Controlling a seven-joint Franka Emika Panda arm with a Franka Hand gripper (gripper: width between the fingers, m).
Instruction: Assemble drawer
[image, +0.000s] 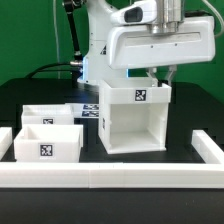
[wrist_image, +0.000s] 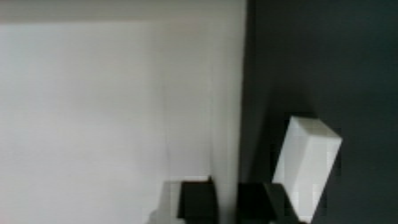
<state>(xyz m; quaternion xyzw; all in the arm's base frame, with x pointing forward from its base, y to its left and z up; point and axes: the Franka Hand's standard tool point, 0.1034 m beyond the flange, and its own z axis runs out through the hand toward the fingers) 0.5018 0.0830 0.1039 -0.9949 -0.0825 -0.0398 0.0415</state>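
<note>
The white box casing (image: 135, 115) stands upright at the table's middle, its open side facing the front and a tag on its top front. Two shallow white trays lie to the exterior view's left: one in front (image: 45, 145) with a tag, one behind it (image: 45, 112). My gripper (image: 165, 78) is down at the top of the casing's wall on the exterior view's right. In the wrist view my gripper (wrist_image: 240, 200) has a dark finger (wrist_image: 196, 200) on each side of the white casing wall (wrist_image: 107, 100), shut on its edge.
The long low white border rail (image: 110, 177) runs along the front and up both sides. A flat tagged strip, the marker board (image: 88, 112), lies between the trays and the casing. In the wrist view a white block (wrist_image: 313, 160) lies on the dark table beside the casing.
</note>
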